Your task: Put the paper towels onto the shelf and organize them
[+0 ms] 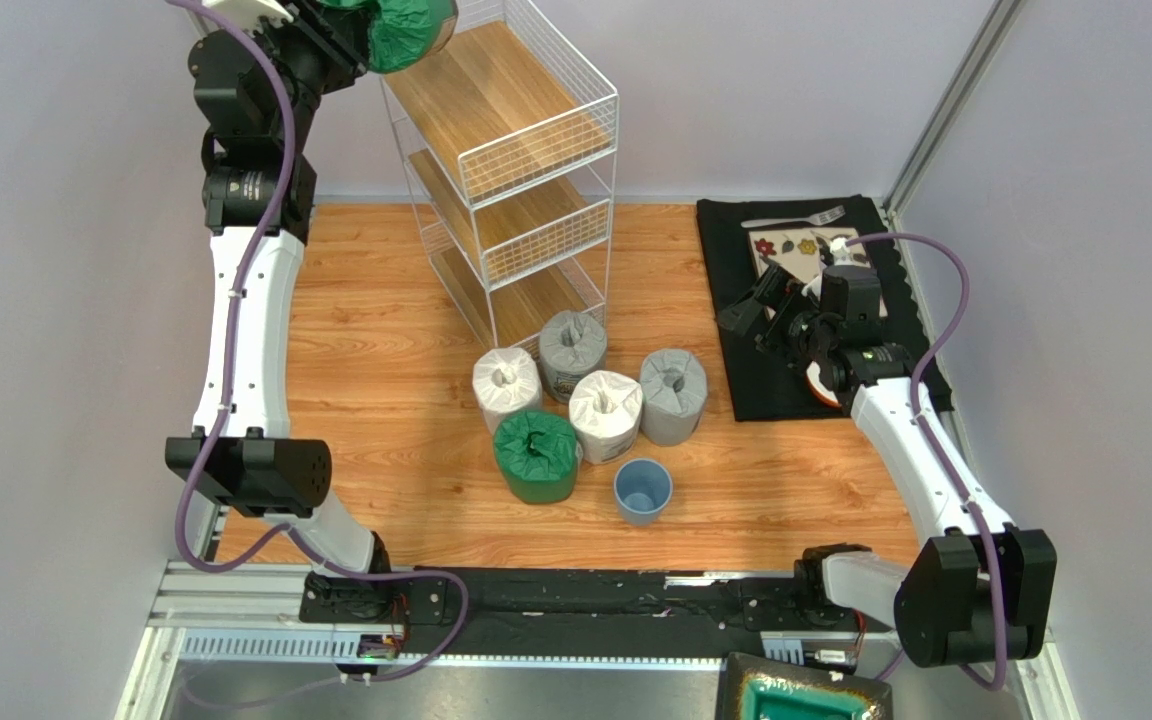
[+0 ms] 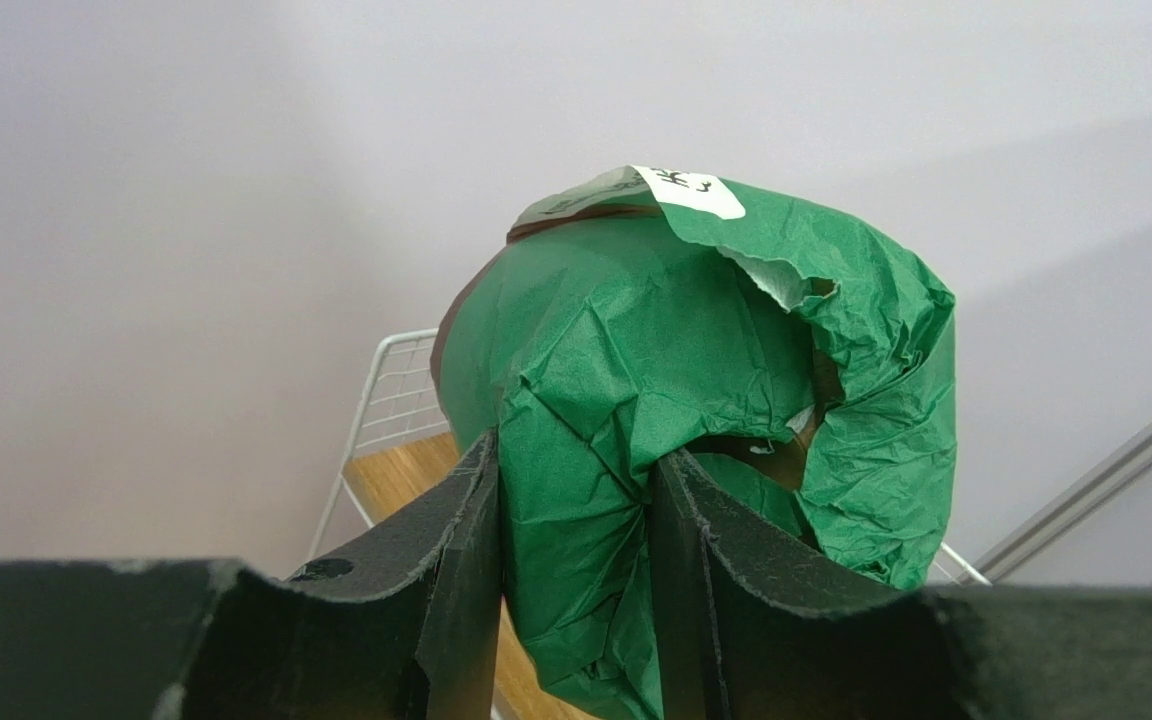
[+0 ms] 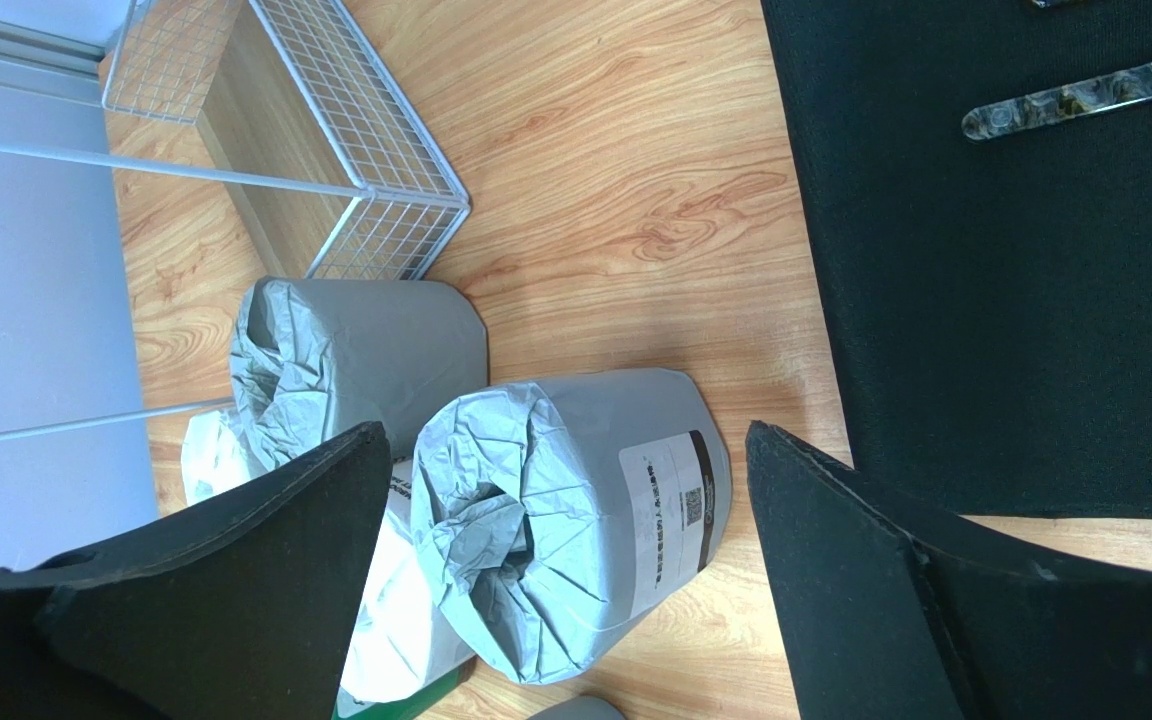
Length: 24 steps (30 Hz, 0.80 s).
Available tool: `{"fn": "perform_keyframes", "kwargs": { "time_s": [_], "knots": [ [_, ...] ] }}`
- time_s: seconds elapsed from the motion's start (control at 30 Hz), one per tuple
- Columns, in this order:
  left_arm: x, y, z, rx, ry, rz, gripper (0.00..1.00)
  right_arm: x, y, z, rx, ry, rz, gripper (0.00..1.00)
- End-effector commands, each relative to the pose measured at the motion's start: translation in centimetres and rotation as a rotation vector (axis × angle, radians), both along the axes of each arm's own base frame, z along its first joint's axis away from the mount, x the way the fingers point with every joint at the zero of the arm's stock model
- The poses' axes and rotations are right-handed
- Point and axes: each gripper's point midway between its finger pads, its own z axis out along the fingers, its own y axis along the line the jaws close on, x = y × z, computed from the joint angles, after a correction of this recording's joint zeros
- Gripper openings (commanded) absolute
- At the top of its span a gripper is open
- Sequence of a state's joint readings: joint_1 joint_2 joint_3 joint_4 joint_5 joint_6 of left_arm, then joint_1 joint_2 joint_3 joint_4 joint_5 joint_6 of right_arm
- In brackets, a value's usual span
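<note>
My left gripper [image 1: 345, 33] [image 2: 575, 468] is raised high at the far left, shut on the gathered wrapper of a green paper towel roll [image 1: 405, 30] [image 2: 657, 330]. The roll hangs over the top tier of the white wire shelf [image 1: 515, 105] [image 2: 394, 405]. On the table in front of the shelf stand two white rolls [image 1: 506, 384] [image 1: 605, 411], two grey rolls [image 1: 573, 348] [image 1: 674, 393] and a green one [image 1: 539, 455]. My right gripper [image 1: 755, 315] [image 3: 567, 435] hovers open to the right of them, facing the nearer grey roll [image 3: 582, 510], with nothing between its fingers.
A small blue cup [image 1: 642, 489] stands just in front of the rolls. A black mat [image 1: 732, 240] [image 3: 1018, 300] with a floral plate [image 1: 796, 248] and a utensil [image 3: 1086, 93] lies at the right. A green tray [image 1: 808, 693] sits below the near edge.
</note>
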State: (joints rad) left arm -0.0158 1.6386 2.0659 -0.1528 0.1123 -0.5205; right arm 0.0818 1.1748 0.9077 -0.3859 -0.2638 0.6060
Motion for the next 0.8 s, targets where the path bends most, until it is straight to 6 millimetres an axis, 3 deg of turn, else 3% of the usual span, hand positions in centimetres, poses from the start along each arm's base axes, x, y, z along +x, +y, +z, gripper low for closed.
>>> {"fn": "perform_keyframes", "kwargs": {
  "time_s": [0.0, 0.5, 0.77],
  "knots": [
    [-2.1, -0.6, 3.8, -0.03, -0.096, -0.056, 0.32, 0.2, 0.4, 0.8, 0.011, -0.032, 0.014, 0.92],
    [-0.9, -0.5, 1.3, -0.019, -0.023, -0.047, 0.32, 0.2, 0.4, 0.7, 0.013, -0.027, 0.017, 0.92],
    [-0.8, -0.8, 1.4, -0.026, -0.031, -0.065, 0.34, 0.2, 0.4, 0.6, 0.012, -0.026, 0.016, 0.92]
  ]
}}
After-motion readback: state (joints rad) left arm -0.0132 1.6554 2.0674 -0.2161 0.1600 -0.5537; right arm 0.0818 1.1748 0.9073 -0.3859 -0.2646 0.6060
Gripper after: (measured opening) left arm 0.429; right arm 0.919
